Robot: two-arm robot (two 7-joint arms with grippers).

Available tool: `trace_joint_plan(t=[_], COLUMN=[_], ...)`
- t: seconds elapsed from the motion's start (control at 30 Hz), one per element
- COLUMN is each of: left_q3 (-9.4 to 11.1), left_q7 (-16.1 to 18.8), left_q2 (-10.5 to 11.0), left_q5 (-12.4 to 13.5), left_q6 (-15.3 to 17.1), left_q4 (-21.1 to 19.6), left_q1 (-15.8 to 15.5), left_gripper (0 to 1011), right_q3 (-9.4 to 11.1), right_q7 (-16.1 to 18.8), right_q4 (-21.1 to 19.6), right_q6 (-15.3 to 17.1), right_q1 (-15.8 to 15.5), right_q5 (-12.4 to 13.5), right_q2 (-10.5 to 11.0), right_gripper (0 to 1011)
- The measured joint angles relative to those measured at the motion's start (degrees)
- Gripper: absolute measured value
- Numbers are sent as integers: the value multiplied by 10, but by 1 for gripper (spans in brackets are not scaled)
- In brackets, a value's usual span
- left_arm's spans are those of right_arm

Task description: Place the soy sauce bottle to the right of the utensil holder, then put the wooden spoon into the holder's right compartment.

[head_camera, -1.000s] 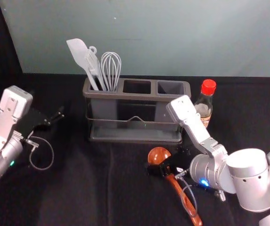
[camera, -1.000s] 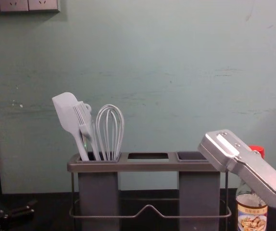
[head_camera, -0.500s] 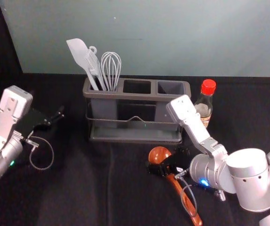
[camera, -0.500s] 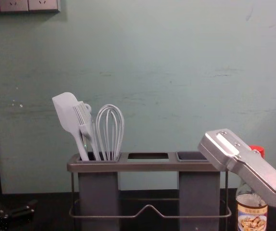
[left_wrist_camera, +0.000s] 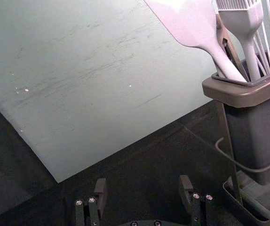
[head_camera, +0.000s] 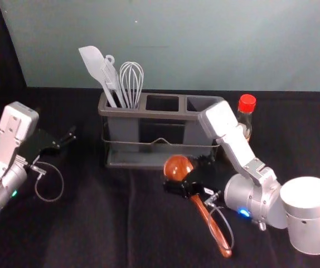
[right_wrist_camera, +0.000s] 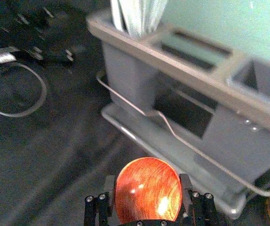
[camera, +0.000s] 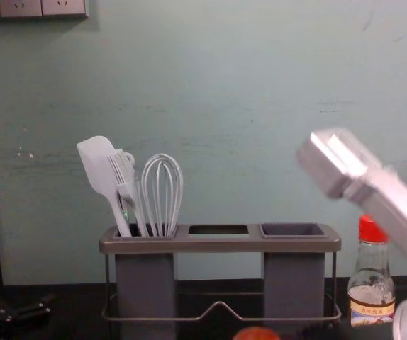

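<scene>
So, right gripper (head_camera: 186, 176) around spoon (head_camera: 177, 167), near holder (head_camera: 149, 113).

No wording can be read for certain. In the chest view, the label (camera: 371, 316) on the soy sauce bottle (camera: 371, 273) carries a row of characters (camera: 372, 310) too small to make out.

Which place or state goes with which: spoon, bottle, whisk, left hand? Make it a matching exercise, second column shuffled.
Column one
1. Spoon
2. Bottle
3. Whisk
4. Left hand

Column two
a. In the left compartment
b. Open, left of the holder
c. Gripped by the right hand
d. Standing right of the holder

Pairs: 1-c, 2-d, 3-a, 4-b
</scene>
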Motion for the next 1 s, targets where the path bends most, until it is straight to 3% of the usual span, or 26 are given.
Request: trace_joint_plan(t=[0.27, 0.53, 0.77, 1.0], left_q3=[0, 0, 0, 0], left_q7=[0, 0, 0, 0], left_q2=[0, 0, 0, 0], left_q5=[0, 0, 0, 0], left_q6=[0, 0, 0, 0], left_q4=[0, 0, 0, 0], left_q1=[0, 0, 0, 0], left_gripper=[1005, 1005, 1005, 1005], right_q3=[1, 22, 41, 41], right_q7=[9, 5, -37, -77], right_q4=[-55, -106, -138, -125], right_q6=[-58, -129, -187, -242], right_q1=[-15, -32, -36, 4], right_q5=[15, 34, 39, 31], right_q2=[25, 43, 34, 15], right_gripper=[840, 839, 839, 839])
